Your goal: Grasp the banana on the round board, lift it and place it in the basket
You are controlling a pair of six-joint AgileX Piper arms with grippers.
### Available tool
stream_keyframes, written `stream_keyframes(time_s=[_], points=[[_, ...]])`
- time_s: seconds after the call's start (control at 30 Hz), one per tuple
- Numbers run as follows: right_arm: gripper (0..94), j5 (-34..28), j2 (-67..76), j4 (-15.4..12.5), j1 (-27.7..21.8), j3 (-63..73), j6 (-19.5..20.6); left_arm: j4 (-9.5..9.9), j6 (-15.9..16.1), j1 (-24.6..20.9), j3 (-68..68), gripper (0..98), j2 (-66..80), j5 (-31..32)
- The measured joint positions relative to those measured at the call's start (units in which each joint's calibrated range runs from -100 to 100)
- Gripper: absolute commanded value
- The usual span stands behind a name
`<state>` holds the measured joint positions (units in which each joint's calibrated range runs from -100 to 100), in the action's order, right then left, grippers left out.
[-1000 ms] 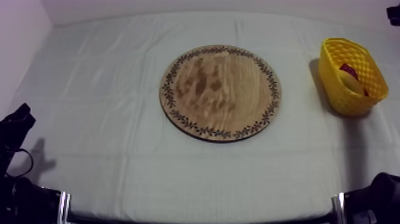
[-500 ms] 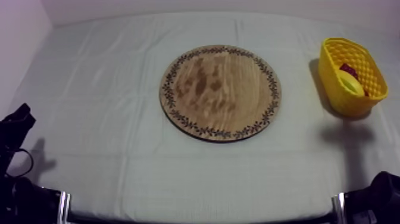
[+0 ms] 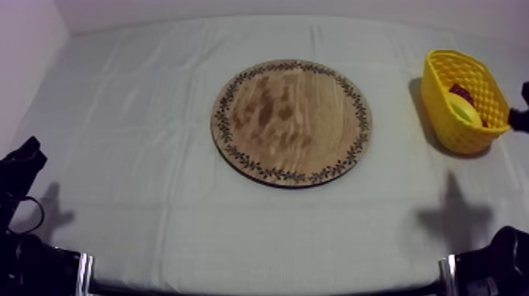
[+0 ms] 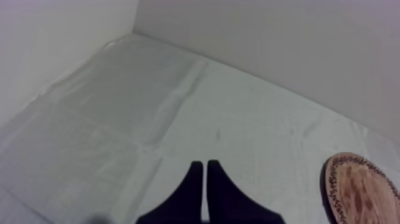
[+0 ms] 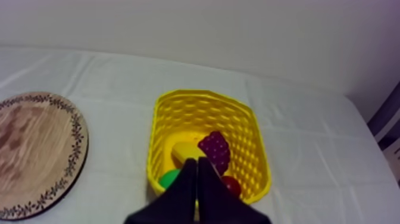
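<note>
The round wooden board (image 3: 291,122) lies bare in the middle of the table. At the right stands the yellow basket (image 3: 464,102). The right wrist view looks down into the basket (image 5: 208,113): the banana (image 5: 182,152) lies in it next to a bunch of grapes (image 5: 214,149), a green pear (image 5: 169,177) and a small red fruit (image 5: 233,186). My right gripper (image 5: 197,162) hangs shut and empty above the basket's near rim. My left gripper (image 4: 205,165) is shut on nothing over bare cloth, low at the table's left (image 3: 25,156).
A part of my right arm (image 3: 519,112) shows at the right edge beside the basket. The board's rim (image 4: 357,190) is off to the side of the left gripper. Walls close the table at the back and the left.
The right arm has come from the far right corner toward the front along the right edge, and its shadow slid forward on the cloth. The left arm has not moved.
</note>
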<state>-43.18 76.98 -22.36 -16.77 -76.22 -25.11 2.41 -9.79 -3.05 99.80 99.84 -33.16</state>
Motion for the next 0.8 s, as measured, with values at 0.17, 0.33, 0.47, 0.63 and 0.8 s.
stream_keyframes(time_s=[0.17, 0.33, 0.47, 0.63, 0.8], points=[[0.2, 0.5, 5.9, -1.2, 0.4, -6.9, -2.9, 0.0, 0.0, 0.0, 0.0, 0.1, 0.0, 0.0], [0.2, 1.6, 10.9, -1.6, 0.9, -13.5, -5.8, 0.0, 0.0, 0.0, 0.0, 0.1, 0.0, 0.0], [0.2, -0.5, 14.2, 1.1, 1.0, -16.3, -5.5, 0.0, 0.0, 0.0, 0.0, 0.1, 0.0, 0.0], [0.3, -4.9, 18.0, 4.8, 2.2, -16.5, -0.8, 0.0, 0.0, 0.0, 0.0, 0.1, 0.0, 0.0], [0.4, -3.6, 18.7, 11.4, 4.0, -18.9, 7.3, 0.0, 0.0, 0.0, 0.0, 0.1, 0.0, 0.0]])
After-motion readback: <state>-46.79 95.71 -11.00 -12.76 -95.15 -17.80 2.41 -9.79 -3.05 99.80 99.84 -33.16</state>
